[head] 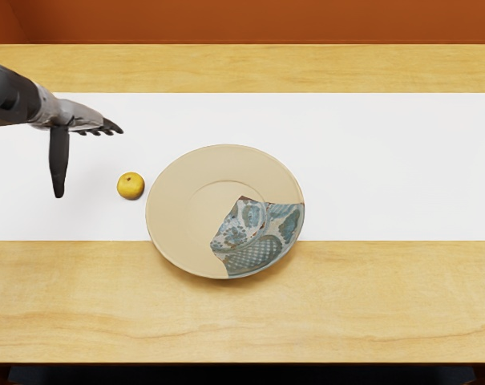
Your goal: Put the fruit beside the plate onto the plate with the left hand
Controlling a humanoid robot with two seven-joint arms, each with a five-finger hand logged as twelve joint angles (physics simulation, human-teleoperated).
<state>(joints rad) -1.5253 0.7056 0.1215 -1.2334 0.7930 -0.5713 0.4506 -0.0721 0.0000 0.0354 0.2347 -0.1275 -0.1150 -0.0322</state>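
The left hand [72, 120] is hovering with fingers spread, holding nothing, at ten o'clock of the yellow fruit [131, 185], which is sitting on the white runner [386, 160] just beside the plate [182, 192], at its nine o'clock. Descending from above, rather than sideways, is likely keeping the fruit from rolling.

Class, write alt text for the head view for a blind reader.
A robot's open left hand is up-left of a small yellow fruit, which lies on a white runner just left of a tan plate with a blue patterned patch.
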